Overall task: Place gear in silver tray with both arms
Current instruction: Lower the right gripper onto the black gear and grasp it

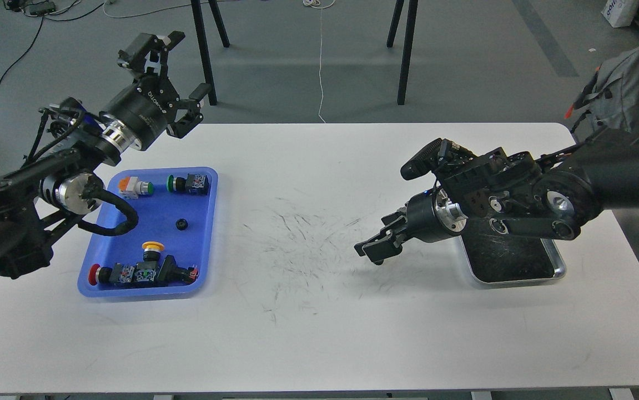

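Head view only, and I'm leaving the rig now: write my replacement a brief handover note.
Right gripper: above the table where the loose gear lies; the gear is mostly hidden beneath its fingers, so grasp and jaw state cannot be told.
Left gripper: open, empty, raised behind the blue tray.
Second gear sits in the blue tray.
Silver tray: no gear visible inside.
Left: get both gears into the silver tray.

**Even, bright light; sharp feed**

I see the flat white worktop point(308, 333) evenly lit, with no hard glare on it. Soft, faint shadows lie under the black jointed right arm point(497, 208) and beside the blue plastic tray point(208, 222). The shiny silver tray's rim point(560, 269) catches a highlight. Focus is crisp throughout.
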`<state>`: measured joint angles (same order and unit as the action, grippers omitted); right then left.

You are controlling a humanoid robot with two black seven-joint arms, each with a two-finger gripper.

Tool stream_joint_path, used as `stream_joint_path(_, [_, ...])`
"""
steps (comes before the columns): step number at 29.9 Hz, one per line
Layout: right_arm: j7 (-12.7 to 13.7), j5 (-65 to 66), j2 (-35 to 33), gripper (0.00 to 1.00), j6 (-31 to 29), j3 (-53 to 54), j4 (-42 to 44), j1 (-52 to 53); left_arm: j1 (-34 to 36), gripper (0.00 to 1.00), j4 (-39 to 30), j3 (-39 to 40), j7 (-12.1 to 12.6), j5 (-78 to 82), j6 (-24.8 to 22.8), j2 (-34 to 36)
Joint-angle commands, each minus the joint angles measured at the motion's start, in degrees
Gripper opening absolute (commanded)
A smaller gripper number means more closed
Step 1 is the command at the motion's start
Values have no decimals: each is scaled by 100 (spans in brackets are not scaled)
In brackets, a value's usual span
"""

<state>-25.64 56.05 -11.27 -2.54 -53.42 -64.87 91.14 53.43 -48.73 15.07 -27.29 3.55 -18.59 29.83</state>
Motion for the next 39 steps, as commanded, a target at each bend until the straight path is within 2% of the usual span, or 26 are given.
stream_joint_path(1, [-29,292,177,92,-1,-221,45,44,-52,100,3,49,66,-196,-13,-65])
stream_joint_path(15, [-151,671,1127,88,-10,-906,625,0,-61,100,3,260,22,-311,-13,-215])
stream_joint_path(35, [-204,741,1127,80,52,-1004,1003,-290,-175,100,3,444,-22,-399,-66,-232])
stream_joint_path(39, [-205,741,1127,75,69,-986,1003,-299,-175,100,3,444,-22,-399,-66,-232])
